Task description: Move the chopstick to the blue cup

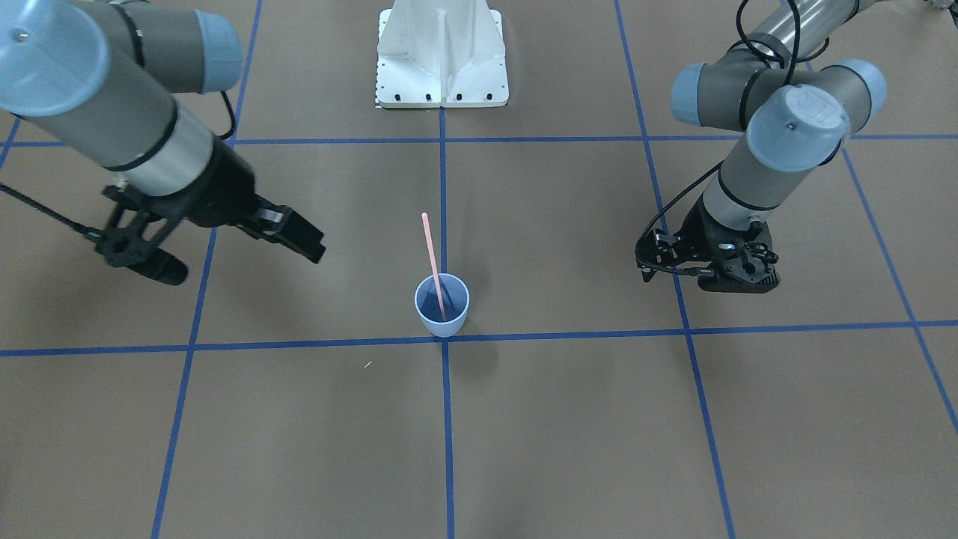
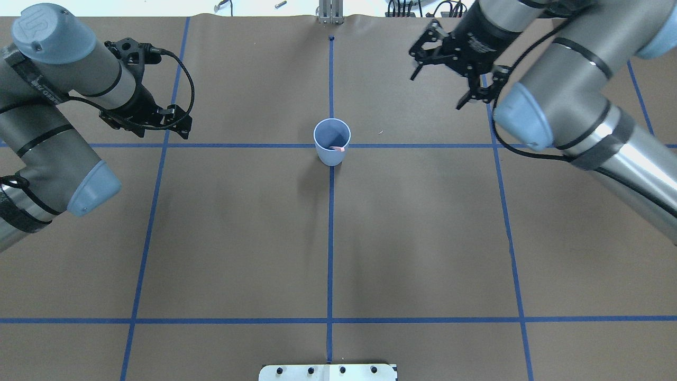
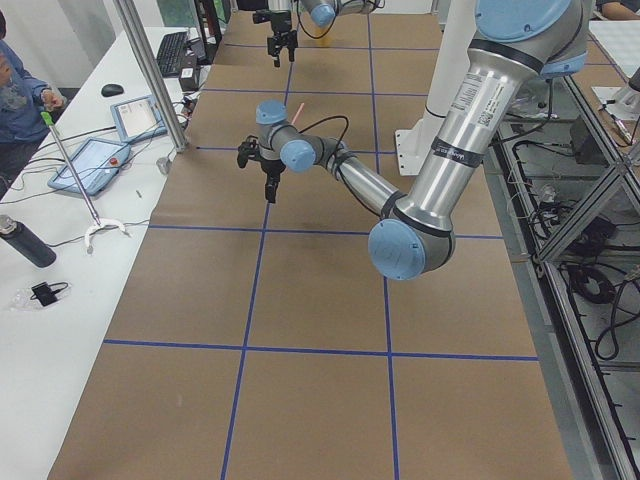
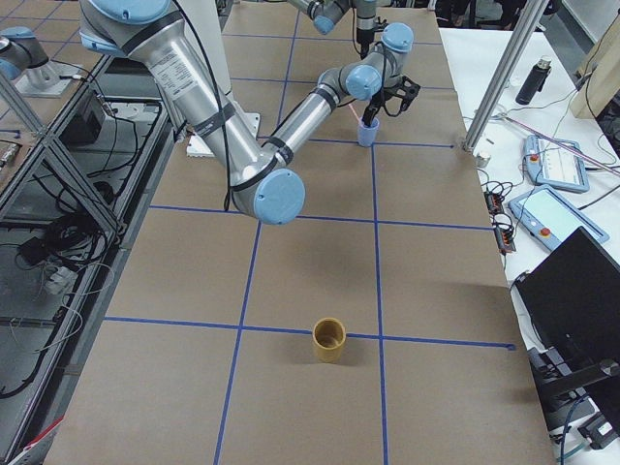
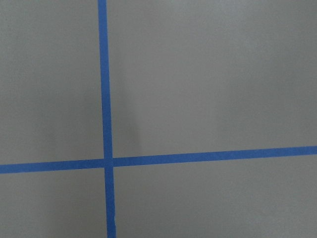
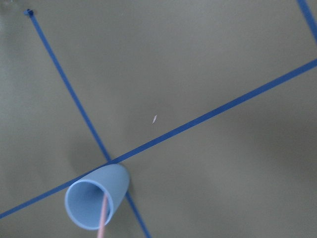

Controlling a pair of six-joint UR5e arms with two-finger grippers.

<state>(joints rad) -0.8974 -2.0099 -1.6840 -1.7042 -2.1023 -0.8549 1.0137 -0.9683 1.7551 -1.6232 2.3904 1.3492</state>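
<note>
Found the chopstick [image 1: 432,262] standing lower end down inside the blue cup [image 1: 430,323], leaning on the rim on the robot's side, upper half poking well above that rim. Saw only a short pink stub at the near rim in the overhead view (foreshortened, pointing almost at that camera). Checked contact: stick touching the cup alone. Placed the cup upright at a crossing of the blue tape lines [image 1: 561,335] on the brown table [image 1: 569,449], roughly midway between the two arms.

Logged the right gripper [image 1: 247,265] off to one side of the cup, raised above the table, well apart from cup and stick, jaws spread wide and holding nothing. Cross-checked in the right wrist view: cup and stick sitting at the lower edge of the picture. Spotted a tiny pale speck [image 1: 367,364] on the table near the cup, on the operators' side of the cross line.

Logged the left gripper [image 1: 730,275] on the opposite side, pointing down at the table, well apart from the cup. Its fingers are spread wide. Got only bare table and a tape crossing from the left wrist view.

Noted further out: a white base plate [image 1: 441,75] at the robot's edge, a yellow-brown cup [image 4: 328,340] upright far down the table toward the robot's right end, and a person [image 3: 15,90] beside a white side bench [image 3: 60,300].
</note>
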